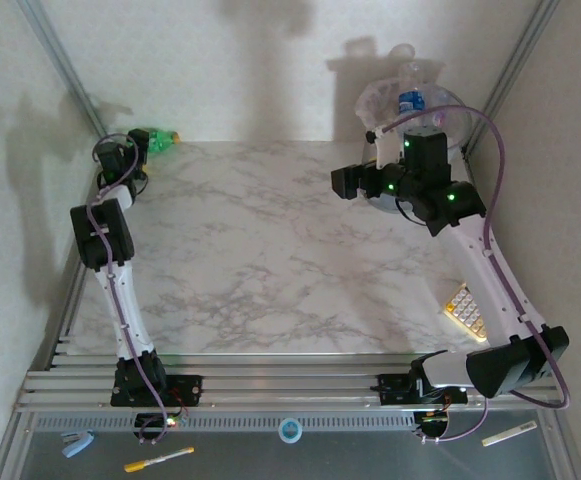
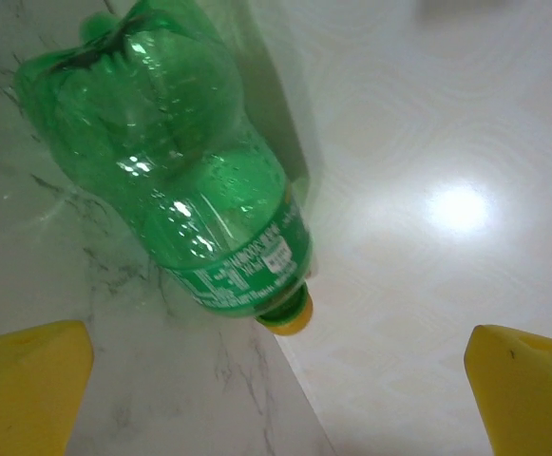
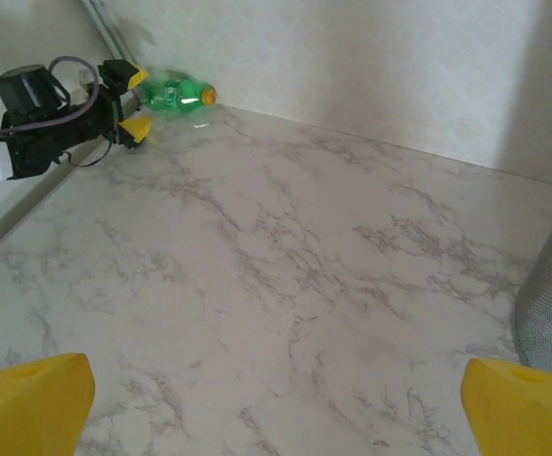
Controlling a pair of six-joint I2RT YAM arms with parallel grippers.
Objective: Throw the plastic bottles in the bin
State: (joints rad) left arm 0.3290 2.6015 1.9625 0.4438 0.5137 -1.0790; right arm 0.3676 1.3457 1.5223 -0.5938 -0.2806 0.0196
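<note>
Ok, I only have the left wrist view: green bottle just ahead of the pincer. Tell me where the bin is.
Observer: The bin stands at the table's far right corner.
Operator: Report its contents.
Observer: A clear blue-labelled bottle pokes up out of it.
Operator: Now the right pincer.
Observer: Right pincer is open and empty, above bare table beside the bin.
</note>
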